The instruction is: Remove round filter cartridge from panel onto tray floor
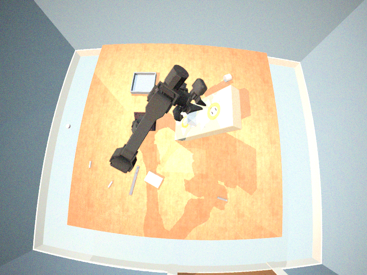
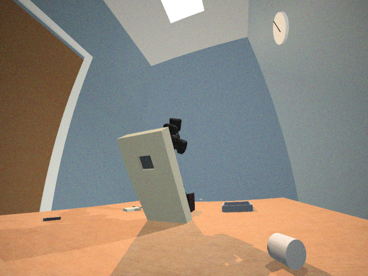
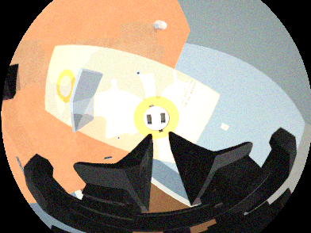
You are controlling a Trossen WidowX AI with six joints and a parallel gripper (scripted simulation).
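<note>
The gripper [image 1: 204,107] [image 3: 160,135], fingers slightly parted and holding nothing, should line its tips up squarely with both slots before easing in, the cartridge [image 1: 213,111] [image 3: 155,118] sitting off to the left in the panel [image 1: 228,100] [image 2: 157,190] [image 3: 190,115].

A pale service panel [image 2: 160,190] leans on the counter [image 2: 208,237], a square opening in the face toward the viewer and dark arm parts [image 2: 175,135] showing past its upper edge. A shallow blue-grey tray [image 2: 237,207] lies beyond, to the right; nearest, a white cylinder [image 2: 286,250] rests on its side.
</note>
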